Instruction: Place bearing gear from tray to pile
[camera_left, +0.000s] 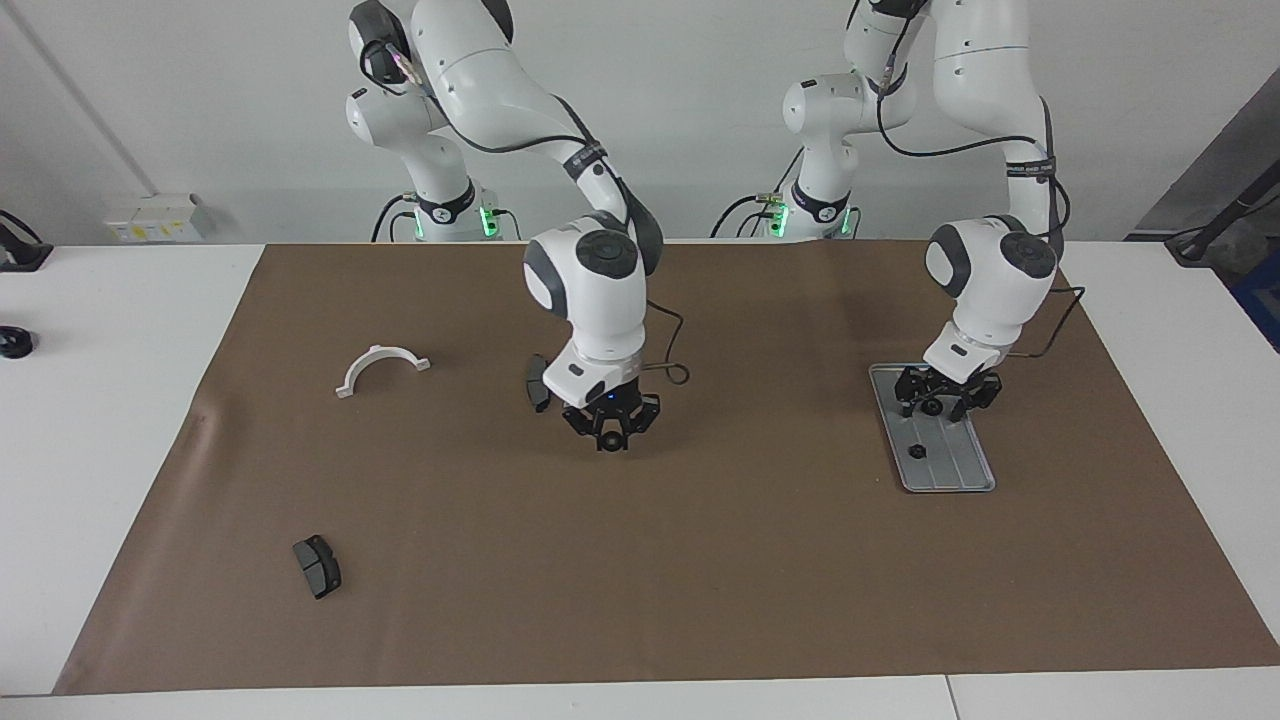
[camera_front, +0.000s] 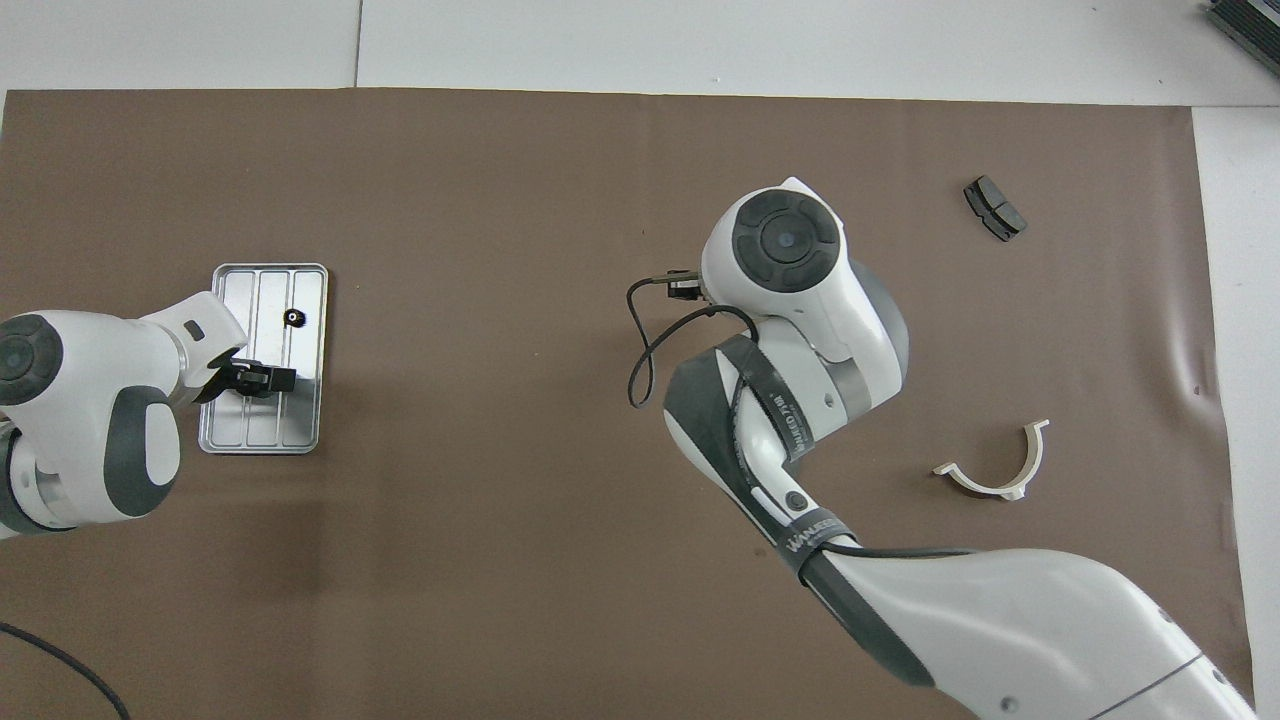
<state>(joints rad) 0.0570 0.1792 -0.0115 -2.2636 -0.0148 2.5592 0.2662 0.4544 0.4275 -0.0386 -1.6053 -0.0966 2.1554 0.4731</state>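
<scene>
The silver-grey ridged tray (camera_left: 957, 466) lies on the brown mat toward the left arm's end of the table; it also shows in the overhead view (camera_front: 305, 420). A small black bearing gear (camera_left: 915, 452) lies in it, on the half farther from the robots (camera_front: 294, 318). My left gripper (camera_left: 940, 402) hangs low over the tray's end nearer the robots (camera_front: 268, 380). My right gripper (camera_left: 610, 428) hangs low over the middle of the mat, hidden under its own wrist in the overhead view. No pile of gears shows.
A white half-ring bracket (camera_left: 380, 368) (camera_front: 995, 472) lies toward the right arm's end. A black pad (camera_left: 317, 566) (camera_front: 994, 208) lies farther from the robots than the bracket. Another black pad (camera_left: 538, 383) lies beside the right gripper.
</scene>
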